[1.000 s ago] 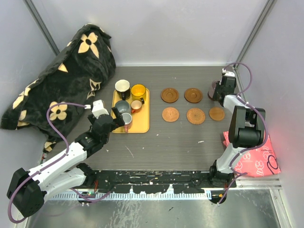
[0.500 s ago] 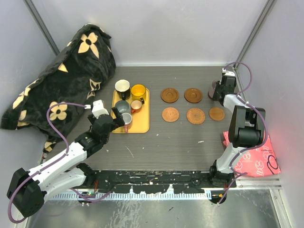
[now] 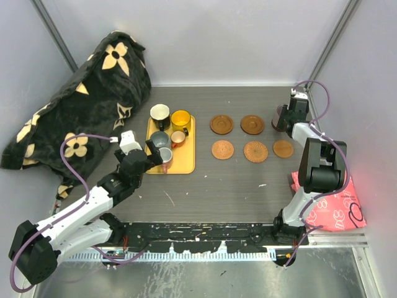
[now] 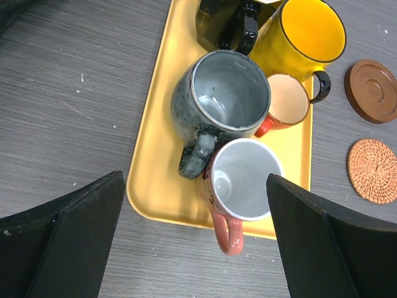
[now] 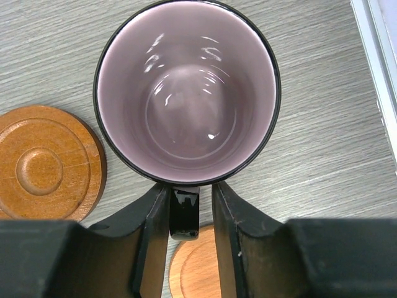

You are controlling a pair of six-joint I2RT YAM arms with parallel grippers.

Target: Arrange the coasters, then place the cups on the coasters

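Bench (image 3: 236,180), dark wood grain. Yellow tray (image 3: 186,162), left of centre, carrying five cups, all upright: black cup (image 3: 159,113) with cream inside at the far left corner; yellow cup (image 3: 180,118) just right of it; grey cup (image 4: 220,99) at mid tray; small copper cup (image 4: 288,99) touching the grey one on its right; pink cup (image 4: 242,180) with white inside at the near end. Left fingers (image 4: 99,205) spread wide apart, holding nothing, hovering over the near end of the tray with the pink cup between them. Purple cup (image 5: 186,90) upright at the far right of the bench, just right of the far coaster row; what lies under it cannot be told. Right fingers (image 5: 152,223) slightly parted on either side of its black handle, a narrow gap showing. Coasters (image 3: 255,151): five showing, two far, three near, right of the tray. Flowered black blanket (image 3: 80,93), far left. Pink bag (image 3: 335,208), near right.
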